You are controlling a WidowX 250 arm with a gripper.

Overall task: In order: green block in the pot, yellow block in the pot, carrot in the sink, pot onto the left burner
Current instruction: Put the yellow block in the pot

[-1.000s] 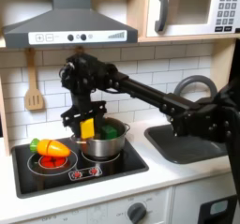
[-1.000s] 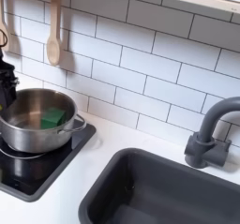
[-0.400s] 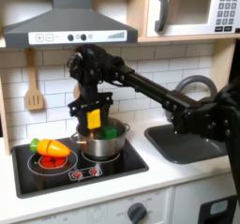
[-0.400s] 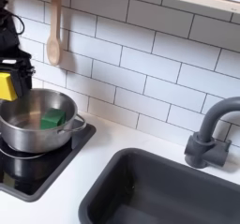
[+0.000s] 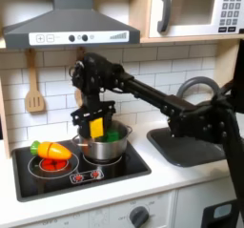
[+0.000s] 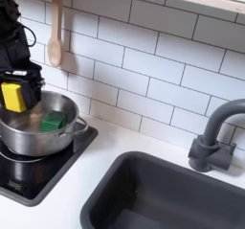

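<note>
My gripper (image 5: 96,127) (image 6: 15,96) is shut on the yellow block (image 5: 96,127) (image 6: 12,96), which hangs just above the steel pot (image 5: 107,149) (image 6: 29,135). The pot stands on the right burner of the black hob in the first exterior view. A green block (image 5: 113,134) (image 6: 54,122) lies inside the pot, toward the right in both exterior views. The orange carrot (image 5: 54,151) with its green end rests on the left burner in the first exterior view. The dark sink (image 5: 191,148) (image 6: 182,196) lies to the right with its curved faucet (image 6: 212,137).
A wooden spoon (image 5: 34,89) (image 6: 55,30) hangs on the tiled wall. The black arm (image 5: 152,93) reaches across from the first exterior view's right. A range hood (image 5: 69,22) and a microwave (image 5: 195,9) sit overhead. Red knobs (image 5: 79,176) line the hob's front edge.
The gripper has carried the yellow block rightward over the pot. The green block, carrot and pot have not moved.
</note>
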